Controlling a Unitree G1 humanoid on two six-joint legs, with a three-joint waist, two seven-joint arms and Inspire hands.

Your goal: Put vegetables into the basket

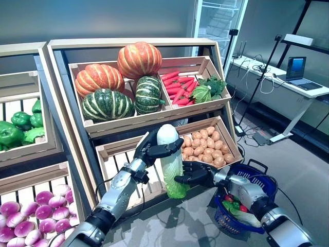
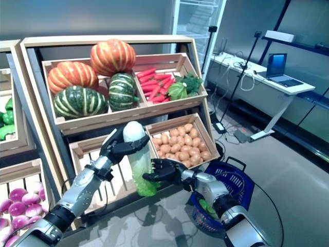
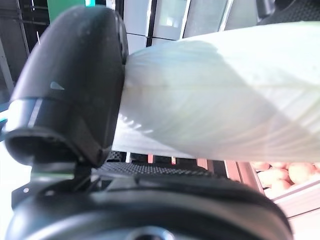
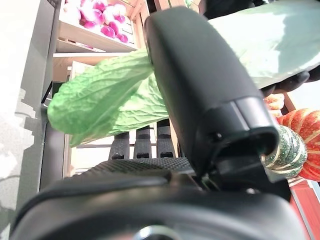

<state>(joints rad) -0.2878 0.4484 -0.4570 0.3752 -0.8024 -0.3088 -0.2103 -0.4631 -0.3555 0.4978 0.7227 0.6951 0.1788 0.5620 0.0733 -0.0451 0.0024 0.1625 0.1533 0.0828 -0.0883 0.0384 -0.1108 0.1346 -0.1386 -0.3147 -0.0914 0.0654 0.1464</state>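
Left robot hand [image 1: 154,146] curls round the white upper end of a napa cabbage [image 1: 171,164], held upright in front of the wooden shelf rack [image 1: 61,77]. Right robot hand [image 1: 195,174] has its fingers and thumb still mostly open, closing at the cabbage's green leafy lower half, just below the left one, so only the left hand grips the cabbage.

Open air lies on the near side of both hands, above a dark speckled surface [image 1: 169,226]. Beyond them, close behind the cabbage, runs the front edge of a slatted crate [image 1: 126,149]. Just right of the hands sits a crate of potatoes [image 1: 208,146].

Lower right of the right robot hand, partly behind its arm, stands one blue basket [image 1: 257,177] holding red and green vegetables.

Above the hands, four pumpkins [image 1: 139,59] share a crate: two orange, two green-striped. Beside them lie red carrots [image 1: 177,85] and one leafy green [image 1: 208,90]. Far left are green peppers [image 1: 20,126] and purple-white turnips [image 1: 31,213].
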